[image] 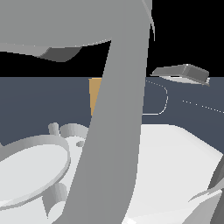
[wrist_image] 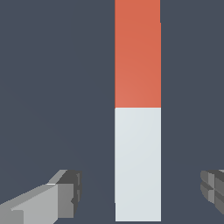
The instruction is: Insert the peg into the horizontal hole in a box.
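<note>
Wrist view: the peg [wrist_image: 137, 109], half orange-red and half white, lies flat on the dark floor [wrist_image: 52, 87] between the gripper's [wrist_image: 141, 192] widely spread fingers [wrist_image: 65, 192], which do not touch it. In the exterior view, the grey arm [image: 118, 131] hides most of the tan box [image: 95, 98] beyond it.

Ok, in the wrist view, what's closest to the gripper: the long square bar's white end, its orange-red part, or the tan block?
1. White end: between the open gripper's jaws.
2. Orange-red part: further along the bar.
3. Tan block: outside this view, likely farthest.
</note>
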{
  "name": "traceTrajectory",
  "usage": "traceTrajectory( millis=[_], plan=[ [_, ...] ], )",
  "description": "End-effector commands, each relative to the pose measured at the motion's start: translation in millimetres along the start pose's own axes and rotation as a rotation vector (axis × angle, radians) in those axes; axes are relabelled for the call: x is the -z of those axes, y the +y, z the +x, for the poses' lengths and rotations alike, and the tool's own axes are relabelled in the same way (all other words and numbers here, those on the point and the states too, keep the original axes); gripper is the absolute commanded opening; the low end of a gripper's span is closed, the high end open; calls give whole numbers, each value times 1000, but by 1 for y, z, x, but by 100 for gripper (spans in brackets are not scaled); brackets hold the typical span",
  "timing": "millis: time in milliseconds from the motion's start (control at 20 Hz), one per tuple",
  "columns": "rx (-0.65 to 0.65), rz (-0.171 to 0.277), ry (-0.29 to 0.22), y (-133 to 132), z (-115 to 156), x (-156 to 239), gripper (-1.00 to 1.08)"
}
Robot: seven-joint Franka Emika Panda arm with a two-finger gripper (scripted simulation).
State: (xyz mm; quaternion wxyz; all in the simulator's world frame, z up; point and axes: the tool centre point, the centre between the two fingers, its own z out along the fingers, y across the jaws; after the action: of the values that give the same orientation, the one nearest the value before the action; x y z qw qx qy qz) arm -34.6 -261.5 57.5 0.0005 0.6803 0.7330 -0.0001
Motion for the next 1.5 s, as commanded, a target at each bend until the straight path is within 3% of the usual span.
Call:
traceTrajectory(
  millis=[0, 500, 550, 1150, 1450],
  plan=[
    [0, 1, 1, -1, 0, -11, 100],
    [2, 0, 1, 1, 0, -40, 100],
    [2, 0, 1, 1, 0, -40, -100],
    [2, 0, 1, 1, 2, -39, -100],
    [-2, 1, 1, 2, 23, -36, -100]
  ],
)
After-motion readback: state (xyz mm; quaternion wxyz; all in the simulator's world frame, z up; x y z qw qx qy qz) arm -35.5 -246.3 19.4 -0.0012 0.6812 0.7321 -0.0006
